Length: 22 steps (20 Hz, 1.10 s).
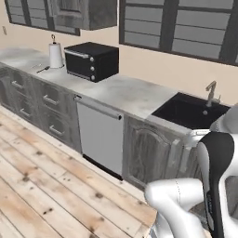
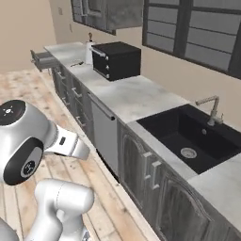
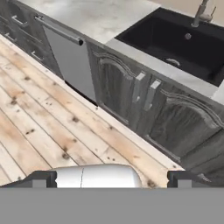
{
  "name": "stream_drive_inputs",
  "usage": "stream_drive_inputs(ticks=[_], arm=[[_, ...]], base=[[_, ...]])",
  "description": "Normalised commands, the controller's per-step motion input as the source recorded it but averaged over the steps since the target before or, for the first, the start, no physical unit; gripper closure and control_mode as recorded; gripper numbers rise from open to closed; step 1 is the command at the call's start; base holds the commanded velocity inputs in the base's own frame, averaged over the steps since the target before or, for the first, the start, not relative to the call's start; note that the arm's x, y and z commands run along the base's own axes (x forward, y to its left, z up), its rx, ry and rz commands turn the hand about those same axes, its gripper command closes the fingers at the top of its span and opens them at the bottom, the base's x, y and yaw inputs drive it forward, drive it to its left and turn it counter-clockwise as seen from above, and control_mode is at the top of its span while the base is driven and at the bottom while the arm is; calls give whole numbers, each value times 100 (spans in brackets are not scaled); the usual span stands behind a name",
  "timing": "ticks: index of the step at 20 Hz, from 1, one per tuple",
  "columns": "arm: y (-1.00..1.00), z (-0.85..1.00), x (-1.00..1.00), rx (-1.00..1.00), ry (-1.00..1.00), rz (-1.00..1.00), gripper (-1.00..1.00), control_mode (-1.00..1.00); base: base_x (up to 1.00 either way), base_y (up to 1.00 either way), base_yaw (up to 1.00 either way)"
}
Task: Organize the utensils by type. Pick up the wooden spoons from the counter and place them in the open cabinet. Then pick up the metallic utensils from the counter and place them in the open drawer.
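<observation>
Down at the bottom of the hand view, my fingers (image 3: 112, 179) stand wide apart with nothing between them, one dark tip (image 3: 41, 178) at the left and the other at the right. They look along the wooden floor (image 3: 39, 127) toward the grey panelled doors under the sink (image 3: 175, 41).

Looking over the left base view, I see the marbled tabletop (image 1: 125, 90) run from the black sink basin back toward the far corner. A black toaster oven (image 1: 90, 60) sits on it, and just beside that stands a white paper towel roll (image 1: 56, 55). Near the roll, on the tabletop, lies a slim dark utensil (image 1: 42, 69); it is too small for me to tell whether it is the spoon or something else. I cannot make out the wooden spoons from here.

On the right base view, the drawer (image 2: 43, 59) stands pulled open at the far end of the tabletop, well apart from my arm. Above the toaster oven hangs the dark grey wall cabinet (image 2: 110, 14); I cannot tell from this angle whether its door is open. A steel dishwasher front (image 1: 100, 135) sits between the drawer stack and the sink cupboard. A metal faucet (image 2: 212, 110) rises behind the basin.
</observation>
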Motion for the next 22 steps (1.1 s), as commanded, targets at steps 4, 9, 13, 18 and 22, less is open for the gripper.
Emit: stream_drive_inputs(ticks=[4,9,13,18,22], arm=[[0,0,0,0,0,0,-100,100],[0,0,0,0,0,0,-100,100],[0,0,0,0,0,0,-100,100],[0,0,0,0,0,0,-100,100],[0,0,0,0,0,0,-100,100]], base=[[100,1,35],[100,18,15],[100,35,11],[88,23,33],[99,26,17]])
